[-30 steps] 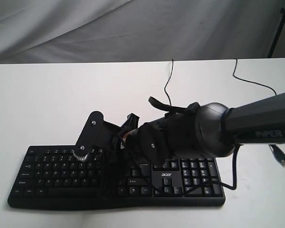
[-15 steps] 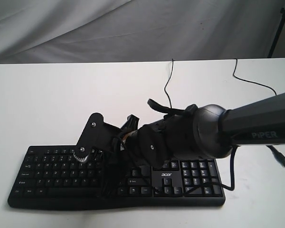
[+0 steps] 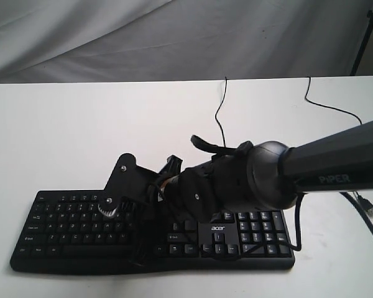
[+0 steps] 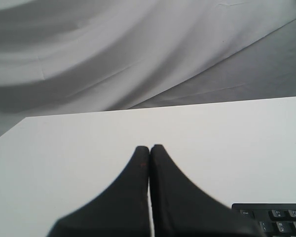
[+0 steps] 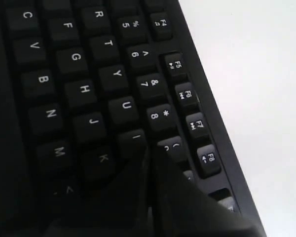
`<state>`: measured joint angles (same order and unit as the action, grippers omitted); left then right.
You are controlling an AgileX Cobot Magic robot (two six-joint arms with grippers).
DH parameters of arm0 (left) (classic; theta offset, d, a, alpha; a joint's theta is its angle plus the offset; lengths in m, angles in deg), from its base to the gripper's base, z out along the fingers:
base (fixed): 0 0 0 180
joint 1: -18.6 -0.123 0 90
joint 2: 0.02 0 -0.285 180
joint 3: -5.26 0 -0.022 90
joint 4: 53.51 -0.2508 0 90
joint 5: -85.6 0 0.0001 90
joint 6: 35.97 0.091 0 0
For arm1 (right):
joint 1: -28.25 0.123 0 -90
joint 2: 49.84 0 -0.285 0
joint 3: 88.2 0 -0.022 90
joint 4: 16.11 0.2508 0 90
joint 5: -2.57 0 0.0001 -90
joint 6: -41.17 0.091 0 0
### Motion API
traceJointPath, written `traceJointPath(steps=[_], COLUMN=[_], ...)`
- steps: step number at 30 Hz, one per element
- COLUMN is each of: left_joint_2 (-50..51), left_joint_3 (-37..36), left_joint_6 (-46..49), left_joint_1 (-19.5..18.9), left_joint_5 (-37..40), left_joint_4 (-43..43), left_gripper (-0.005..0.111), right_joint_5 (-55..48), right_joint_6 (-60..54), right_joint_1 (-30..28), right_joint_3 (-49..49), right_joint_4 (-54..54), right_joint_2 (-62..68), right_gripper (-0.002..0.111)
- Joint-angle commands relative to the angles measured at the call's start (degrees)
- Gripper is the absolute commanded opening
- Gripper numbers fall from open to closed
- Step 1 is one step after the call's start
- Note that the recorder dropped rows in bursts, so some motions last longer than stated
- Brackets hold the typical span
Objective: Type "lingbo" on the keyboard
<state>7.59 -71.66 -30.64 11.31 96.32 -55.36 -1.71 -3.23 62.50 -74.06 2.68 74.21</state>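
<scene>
The black keyboard point(image 3: 68, 230) with white legends and the "acer" logo lies along the near side of the white table point(image 3: 62, 136). My right arm reaches across it from the right. The right gripper point(image 5: 150, 148) is shut with nothing between its fingers, and its tips are at the gap between the I key point(image 5: 133, 140) and the 9 key point(image 5: 171, 147). Whether they touch a key I cannot tell. In the exterior view that gripper point(image 3: 135, 214) is dark against the keys. My left gripper point(image 4: 149, 146) is shut and empty over bare table, beside the keyboard's Esc corner point(image 4: 276, 217).
A thin black cable point(image 3: 219, 108) runs from the keyboard toward the table's back edge. A second cable point(image 3: 326, 102) crosses the right side, and a USB plug point(image 3: 370, 208) lies near the right edge. Grey cloth point(image 3: 174, 37) hangs behind the table.
My right arm has shifted slightly left and sunk a little lower over the keys. The keyboard has not moved.
</scene>
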Motion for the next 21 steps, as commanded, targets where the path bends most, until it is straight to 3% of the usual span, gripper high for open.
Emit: traceJointPath(steps=[1, 12, 21], left_joint_2=[0.18, 0.18, 0.18], left_joint_3=[-0.29, -0.29, -0.29], left_joint_6=[-0.16, -0.16, -0.16], left_joint_1=[0.22, 0.22, 0.22], left_joint_5=[-0.25, -0.25, -0.25], left_joint_4=[0.03, 0.03, 0.03], left_gripper=[0.001, 0.001, 0.001], right_joint_5=[-0.46, -2.74, -2.39], right_joint_6=[-0.27, -0.17, -0.17], right_joint_1=[-0.4, -0.4, -0.4], right_joint_3=[0.27, 1.33, 13.57], right_joint_4=[-0.43, -0.43, -0.74], right_joint_2=[-0.55, -11.09, -30.0], right_gripper=[0.0, 0.0, 0.0])
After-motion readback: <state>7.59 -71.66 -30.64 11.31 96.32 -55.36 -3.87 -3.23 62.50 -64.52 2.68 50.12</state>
